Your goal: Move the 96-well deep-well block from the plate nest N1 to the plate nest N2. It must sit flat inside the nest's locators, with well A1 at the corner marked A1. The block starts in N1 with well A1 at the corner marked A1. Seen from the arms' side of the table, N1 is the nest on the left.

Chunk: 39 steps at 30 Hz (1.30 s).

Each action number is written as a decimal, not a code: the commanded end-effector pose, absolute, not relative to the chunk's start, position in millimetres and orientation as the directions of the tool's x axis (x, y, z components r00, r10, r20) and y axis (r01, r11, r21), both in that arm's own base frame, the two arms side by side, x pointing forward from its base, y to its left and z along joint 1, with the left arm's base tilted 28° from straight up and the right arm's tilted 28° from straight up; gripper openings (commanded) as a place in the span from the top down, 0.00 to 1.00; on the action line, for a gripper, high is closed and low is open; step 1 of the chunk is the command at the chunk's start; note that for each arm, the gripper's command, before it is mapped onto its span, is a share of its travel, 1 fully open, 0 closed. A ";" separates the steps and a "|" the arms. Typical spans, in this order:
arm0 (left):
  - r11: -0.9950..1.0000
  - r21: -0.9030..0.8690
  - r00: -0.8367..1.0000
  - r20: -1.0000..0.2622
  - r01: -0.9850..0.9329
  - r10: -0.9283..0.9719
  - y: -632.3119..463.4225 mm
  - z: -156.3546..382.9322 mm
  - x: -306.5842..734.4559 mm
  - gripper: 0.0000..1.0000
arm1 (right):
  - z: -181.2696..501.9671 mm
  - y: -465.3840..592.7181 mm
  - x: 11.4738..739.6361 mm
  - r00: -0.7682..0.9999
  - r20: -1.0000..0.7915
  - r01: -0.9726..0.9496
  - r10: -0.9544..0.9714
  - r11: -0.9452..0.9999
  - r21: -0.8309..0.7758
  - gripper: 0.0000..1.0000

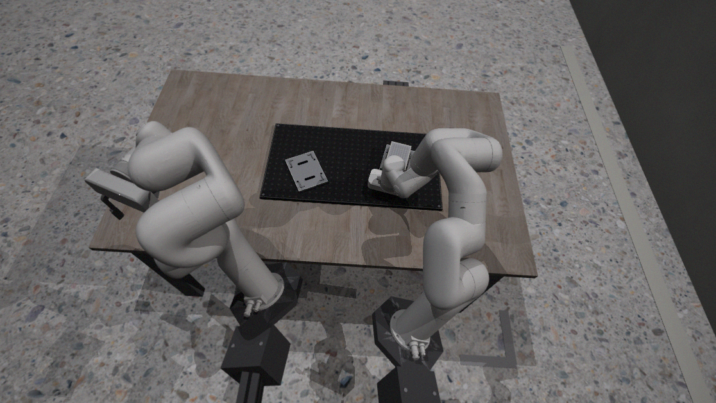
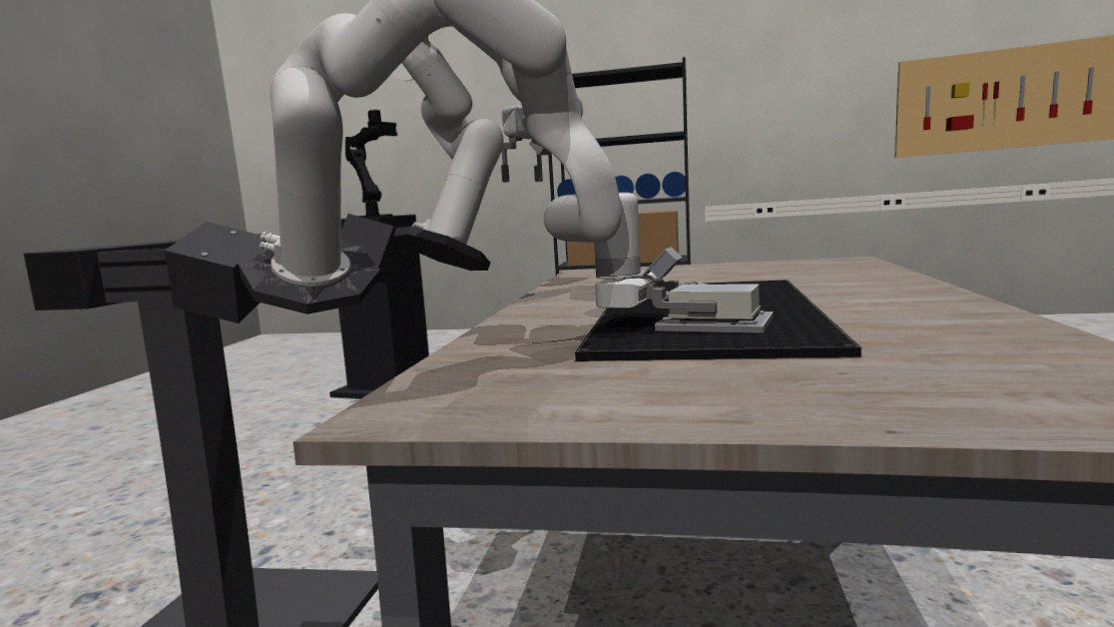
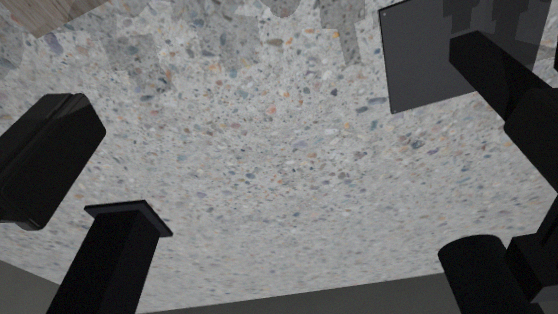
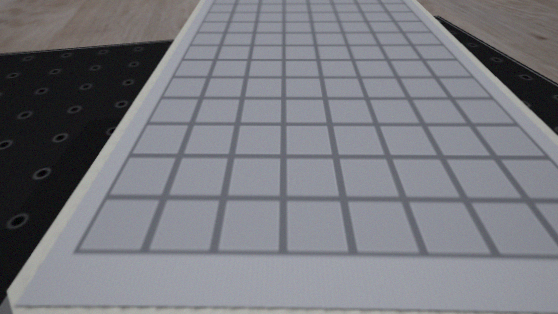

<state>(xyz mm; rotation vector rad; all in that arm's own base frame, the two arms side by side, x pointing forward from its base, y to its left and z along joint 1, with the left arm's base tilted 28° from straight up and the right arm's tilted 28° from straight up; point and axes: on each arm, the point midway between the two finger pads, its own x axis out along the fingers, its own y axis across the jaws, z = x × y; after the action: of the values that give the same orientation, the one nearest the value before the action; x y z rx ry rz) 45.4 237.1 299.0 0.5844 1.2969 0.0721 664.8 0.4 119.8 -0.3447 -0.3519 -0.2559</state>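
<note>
The right pincer is clenched on the pale, box-shaped deep-well block, reaching in level from the arms' side. Directly beneath is the grey rectangular plate nest N2; full seating cannot be told. I'd ease straight down, keep the base level inside the locators, and release only once it lies flat; a skewed edge could ride up on a locator. The A1 mark is unreadable here.

Left of that pincer lies grey slotted nest N1, without the block. Both nests sit on a black perforated board over the wood-topped surface. Farther left, the left pincer hangs released. Beyond stand a black shelf rack and a tan tool board.
</note>
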 end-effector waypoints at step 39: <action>0.853 0.448 0.292 -0.882 0.268 0.371 237.3 300.3 45.7 0.00 | 116.5 -0.3 667.2 0.907 0.380 0.301 -0.183 0.911 -0.281 1.00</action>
<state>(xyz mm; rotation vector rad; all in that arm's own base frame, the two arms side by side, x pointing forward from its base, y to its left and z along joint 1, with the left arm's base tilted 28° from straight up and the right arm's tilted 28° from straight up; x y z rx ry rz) 45.4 237.1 299.0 0.5844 1.2969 0.0721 666.4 -1.6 114.8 -0.3447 -0.3518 -0.2560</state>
